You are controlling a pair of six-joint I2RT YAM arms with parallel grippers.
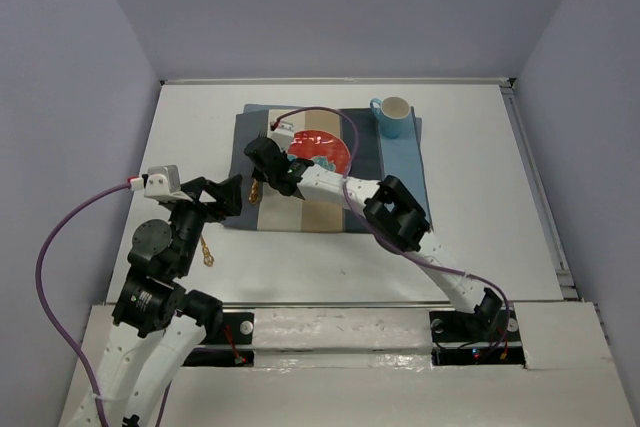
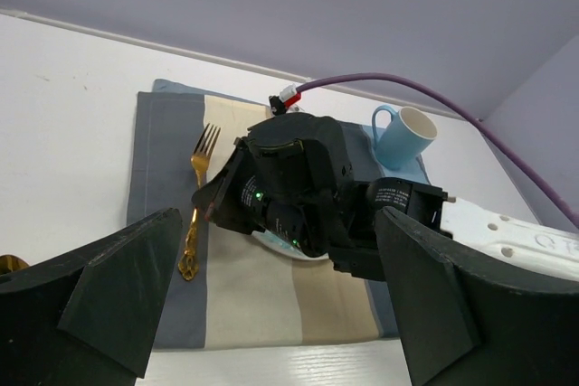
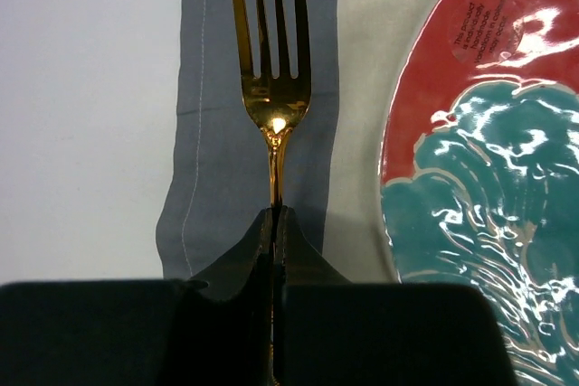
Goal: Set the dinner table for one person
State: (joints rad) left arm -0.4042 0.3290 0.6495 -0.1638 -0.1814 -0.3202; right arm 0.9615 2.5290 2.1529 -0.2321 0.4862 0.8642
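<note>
A gold fork (image 3: 271, 61) lies along the grey left stripe of the striped placemat (image 3: 208, 133), tines pointing away, left of the red and teal plate (image 3: 479, 133). My right gripper (image 3: 274, 214) is shut on the fork's handle. In the top view the right gripper (image 1: 262, 162) is over the placemat's (image 1: 400, 162) left part, beside the plate (image 1: 325, 150). My left gripper (image 1: 228, 194) is open and empty, hovering at the placemat's near left corner over the white dinner table (image 1: 480, 227). In the left wrist view the fork (image 2: 201, 164) shows under the right gripper (image 2: 206, 205).
A light blue mug (image 1: 393, 115) stands at the placemat's far right corner, and it also shows in the left wrist view (image 2: 404, 136). Another gold utensil (image 1: 207, 250) lies on the table beside the left arm. Lavender walls border the table on three sides.
</note>
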